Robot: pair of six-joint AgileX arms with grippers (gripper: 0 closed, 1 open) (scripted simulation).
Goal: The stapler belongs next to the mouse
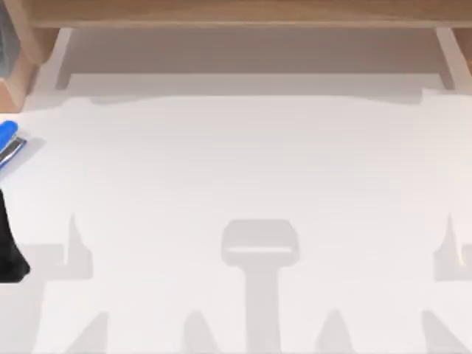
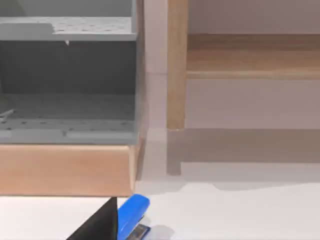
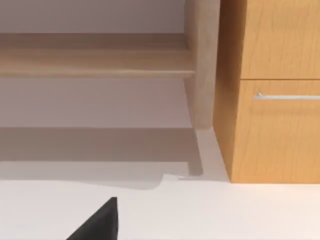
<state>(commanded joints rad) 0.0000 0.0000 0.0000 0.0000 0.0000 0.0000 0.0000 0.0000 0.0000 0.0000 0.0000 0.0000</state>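
The left pincer (image 2: 100, 225) shows in the left wrist view as a black wedge low over the white desk (image 2: 240, 215), and whether its fingers are open or shut cannot be told. Just beside that black tip, touching or nearly touching it, lies the stapler (image 2: 132, 216), bright blue with a bit of silver strip at its lower end. Nothing shows it gripped. From above, the left arm (image 1: 9, 247) is a dark shape at the far left edge of the desk (image 1: 243, 162), and the stapler (image 1: 9, 144) lies a little behind it at the same left edge, blue with its silver strip slanting across.

Behind the stapler in the left wrist view stands a grey perforated organiser (image 2: 67, 75) on a wooden base (image 2: 65, 170), next to a wooden upright (image 2: 177, 65) of a shelf.

The right pincer (image 3: 100, 225) is likewise a black wedge over bare desk, its opening impossible to judge. Beyond it stands a wooden cabinet (image 3: 272, 130) with a silver drawer handle (image 3: 287, 96).
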